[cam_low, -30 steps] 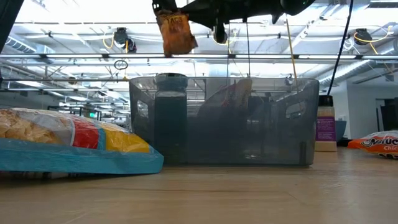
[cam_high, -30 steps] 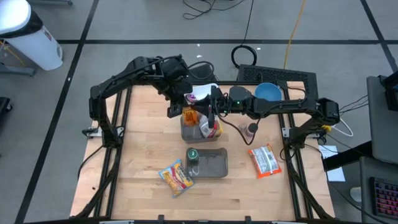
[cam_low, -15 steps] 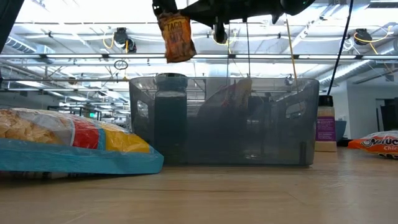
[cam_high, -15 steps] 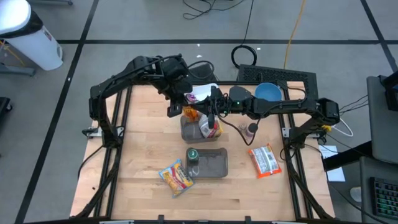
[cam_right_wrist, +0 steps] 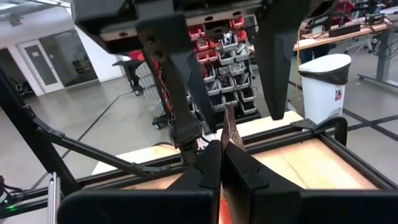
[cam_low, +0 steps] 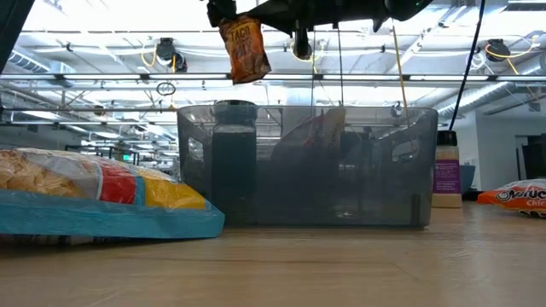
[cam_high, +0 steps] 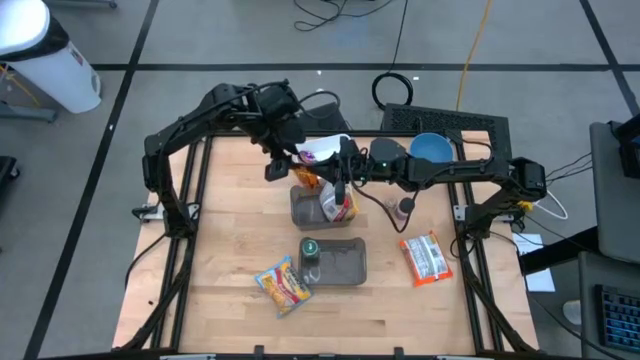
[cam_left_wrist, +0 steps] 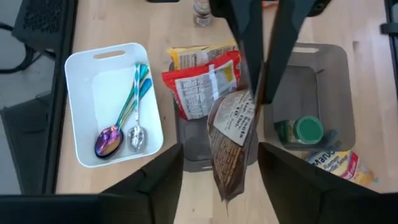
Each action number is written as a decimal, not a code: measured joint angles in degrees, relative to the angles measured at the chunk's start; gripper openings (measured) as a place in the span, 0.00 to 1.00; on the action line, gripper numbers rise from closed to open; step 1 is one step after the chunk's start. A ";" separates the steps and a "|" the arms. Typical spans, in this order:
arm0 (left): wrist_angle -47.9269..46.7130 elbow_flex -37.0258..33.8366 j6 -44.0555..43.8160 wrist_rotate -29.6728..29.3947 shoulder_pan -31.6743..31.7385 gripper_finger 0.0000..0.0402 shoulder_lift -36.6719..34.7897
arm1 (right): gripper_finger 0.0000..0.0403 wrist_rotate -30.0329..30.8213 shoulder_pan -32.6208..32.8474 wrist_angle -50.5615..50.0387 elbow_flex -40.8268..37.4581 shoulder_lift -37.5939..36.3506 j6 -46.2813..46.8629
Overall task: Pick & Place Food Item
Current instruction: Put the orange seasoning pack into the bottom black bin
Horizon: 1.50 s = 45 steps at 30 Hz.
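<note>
Brown taco packet (cam_left_wrist: 233,140) carried over grey bin (cam_high: 318,212).
Left claw (cam_high: 297,168) opens to let it go; right claw (cam_high: 340,190) clamps it; release next.

- From overhead the light is even and soft; the wooden table (cam_high: 230,250) is evenly lit, and the dark arms cast only faint shadows on it.
- At table height the ceiling lights (cam_low: 171,17) blaze across the top of the frame, washed out to white glare at upper left.
- That backlight leaves the translucent grey bin (cam_low: 307,166) dim and murky, its contents mere silhouettes.
- The ramen packet (cam_low: 94,200) at left is close to the lens and soft at its edges.
- The left wrist picture is bright and clear; the dark fingers (cam_left_wrist: 249,43) near the lens blur.
- In the right wrist picture the near fingers (cam_right_wrist: 211,171) are soft, with an orange glow at bottom centre.
</note>
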 joint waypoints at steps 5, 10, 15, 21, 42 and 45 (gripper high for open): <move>0.04 0.00 2.64 1.00 -0.01 0.56 0.15 | 0.00 0.00 0.00 1.69 0.00 -0.02 0.01; 0.11 0.00 3.22 1.11 0.48 0.47 0.22 | 0.00 0.01 0.00 2.08 0.00 -0.02 0.17; 0.13 0.00 3.38 2.72 1.36 0.29 0.22 | 0.00 0.09 -0.07 2.08 0.00 -0.02 0.17; 0.20 0.00 4.29 4.29 1.67 0.04 0.22 | 0.00 0.04 -0.07 2.06 0.00 -0.07 0.17; -3.94 -0.02 0.85 6.23 1.09 0.01 0.09 | 0.38 -1.71 -4.76 -14.25 -0.07 -6.94 3.76; -3.93 -0.02 -2.47 6.53 -0.66 0.01 0.09 | 0.44 -1.72 -5.72 -22.65 0.00 -11.21 1.05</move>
